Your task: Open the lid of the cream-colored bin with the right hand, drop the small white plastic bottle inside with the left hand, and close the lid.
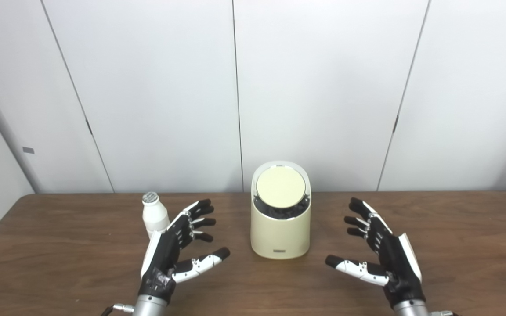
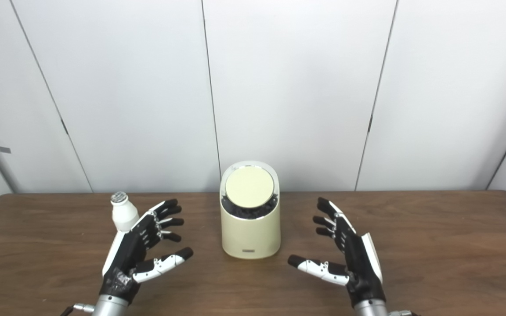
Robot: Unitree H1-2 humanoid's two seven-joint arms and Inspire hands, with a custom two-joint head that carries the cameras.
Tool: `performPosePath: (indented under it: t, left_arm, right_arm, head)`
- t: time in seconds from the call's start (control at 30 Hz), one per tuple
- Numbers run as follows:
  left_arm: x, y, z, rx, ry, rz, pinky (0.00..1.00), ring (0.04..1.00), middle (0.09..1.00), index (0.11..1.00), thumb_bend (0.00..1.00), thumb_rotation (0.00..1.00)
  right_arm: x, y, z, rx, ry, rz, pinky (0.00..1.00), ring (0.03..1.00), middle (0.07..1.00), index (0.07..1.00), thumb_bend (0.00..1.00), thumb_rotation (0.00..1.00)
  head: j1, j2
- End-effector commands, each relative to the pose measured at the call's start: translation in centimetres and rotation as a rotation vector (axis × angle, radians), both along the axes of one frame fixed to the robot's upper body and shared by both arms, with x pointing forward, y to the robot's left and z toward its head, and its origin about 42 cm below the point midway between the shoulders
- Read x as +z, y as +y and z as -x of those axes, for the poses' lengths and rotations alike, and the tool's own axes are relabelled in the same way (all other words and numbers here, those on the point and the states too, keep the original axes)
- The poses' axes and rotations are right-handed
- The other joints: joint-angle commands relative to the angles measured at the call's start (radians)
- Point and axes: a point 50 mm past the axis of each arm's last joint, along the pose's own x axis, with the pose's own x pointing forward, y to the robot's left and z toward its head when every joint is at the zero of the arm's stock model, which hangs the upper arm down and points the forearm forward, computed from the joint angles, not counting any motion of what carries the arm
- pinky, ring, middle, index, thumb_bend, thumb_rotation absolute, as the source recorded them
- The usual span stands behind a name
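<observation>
A cream-colored bin (image 1: 280, 228) stands upright at the middle of the brown table (image 1: 59, 263), its round slanted lid (image 1: 280, 187) sitting tilted in its rim. A small white plastic bottle (image 1: 154, 214) with a silvery cap stands to the bin's left. My left hand (image 1: 178, 245) is open with fingers spread, just in front and to the right of the bottle, partly covering its base. My right hand (image 1: 378, 248) is open on the bin's right side, palm facing the bin, a gap away from it. Neither hand holds anything.
White wall panels (image 1: 235, 87) rise straight behind the table's far edge. Bare wood stretches to the far left and far right of the hands.
</observation>
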Motion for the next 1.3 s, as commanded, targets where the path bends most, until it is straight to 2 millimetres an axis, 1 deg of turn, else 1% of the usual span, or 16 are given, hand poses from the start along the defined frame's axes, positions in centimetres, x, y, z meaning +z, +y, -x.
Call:
performPosePath:
  t: [0.0,0.27,0.33,0.43,0.5,0.53,0.63,0.67,0.73,0.8,0.9,1.0,1.07,1.13,1.27]
  left_arm:
    - [1.8,-0.3,-0.4,-0.01,-0.069,0.001,0.58,0.744,0.823,0.842,0.72,0.08]
    - [1.7,-0.3,-0.4,-0.016,-0.069,0.0,0.59,0.745,0.823,0.846,0.72,0.09]
    - [1.7,-0.4,-0.5,-0.017,-0.067,0.002,0.59,0.745,0.824,0.848,0.72,0.1]
    - [1.7,-0.5,-0.5,-0.017,-0.067,0.006,0.59,0.744,0.822,0.847,0.72,0.1]
    - [1.7,-0.6,-0.5,-0.02,-0.06,0.008,0.59,0.743,0.823,0.845,0.72,0.09]
    - [1.7,-0.6,-0.5,-0.021,-0.056,0.007,0.6,0.742,0.823,0.844,0.72,0.09]
    - [1.5,-0.6,-0.6,-0.026,-0.052,0.006,0.61,0.744,0.821,0.846,0.72,0.09]
    - [1.5,-0.6,-0.6,-0.027,-0.053,0.005,0.62,0.744,0.82,0.846,0.72,0.1]
    - [1.5,-0.6,-0.6,-0.026,-0.054,0.003,0.62,0.745,0.82,0.849,0.72,0.1]
    - [1.6,-0.5,-0.6,-0.025,-0.058,-0.001,0.61,0.745,0.819,0.848,0.72,0.1]
    - [1.6,-0.5,-0.7,-0.019,-0.059,-0.009,0.61,0.739,0.817,0.845,0.72,0.11]
    - [1.6,-0.4,-0.6,-0.02,-0.055,-0.004,0.61,0.741,0.819,0.846,0.72,0.11]
    - [1.6,-0.3,-0.6,-0.024,-0.057,-0.003,0.61,0.742,0.819,0.846,0.72,0.1]
    - [1.6,-0.3,-0.6,-0.03,-0.057,-0.004,0.61,0.744,0.818,0.845,0.72,0.1]
    - [1.6,-0.3,-0.6,-0.029,-0.058,-0.007,0.6,0.737,0.813,0.84,0.72,0.09]
  right_arm:
    - [1.7,0.5,-0.6,0.016,-0.078,-0.008,0.74,0.8,0.88,0.863,0.8,0.25]
    - [1.8,0.6,-0.5,0.018,-0.073,-0.003,0.74,0.802,0.881,0.86,0.79,0.24]
    - [1.8,0.6,-0.5,0.017,-0.075,-0.003,0.74,0.798,0.881,0.861,0.79,0.24]
    - [2.0,0.9,-0.7,0.019,-0.082,-0.008,0.73,0.796,0.877,0.858,0.79,0.25]
    - [2.4,1.3,-0.8,0.024,-0.087,-0.009,0.74,0.806,0.878,0.859,0.79,0.29]
    - [2.8,1.6,-1.0,0.025,-0.094,0.0,0.74,0.808,0.878,0.86,0.79,0.3]
    - [4.2,2.1,-1.7,0.018,-0.119,0.061,0.7,0.791,0.859,0.856,0.77,0.34]
    - [5.1,2.4,-2.0,0.017,-0.125,0.083,0.69,0.787,0.855,0.854,0.77,0.35]
    - [6.1,2.7,-2.5,0.015,-0.129,0.106,0.69,0.802,0.854,0.85,0.77,0.34]
    - [7.4,3.1,-3.0,0.005,-0.129,0.147,0.71,0.827,0.857,0.848,0.78,0.34]
    - [9.1,3.4,-4.0,-0.019,-0.134,0.228,0.78,0.862,0.86,0.857,0.79,0.34]
    - [10.8,3.7,-5.0,-0.041,-0.119,0.284,0.78,0.869,0.873,0.871,0.82,0.37]
    - [12.0,4.0,-5.5,-0.043,-0.113,0.305,0.77,0.877,0.887,0.883,0.82,0.36]
    - [13.0,4.4,-6.1,-0.041,-0.114,0.334,0.73,0.873,0.893,0.888,0.82,0.37]
    - [14.6,5.2,-7.1,-0.052,-0.117,0.38,0.71,0.869,0.899,0.894,0.82,0.38]
  head:
    - [0.001,0.001]
    - [0.0,0.005]
    - [0.001,0.0]
    - [0.008,0.004]
    - [0.009,0.003]
    - [0.007,0.003]
    - [0.002,0.002]
    - [0.002,0.002]
    - [0.002,0.002]
    - [0.002,0.002]
    - [-0.004,0.001]
    - [-0.008,0.004]
    - [-0.015,0.005]
    - [-0.015,0.005]
    - [-0.017,0.007]
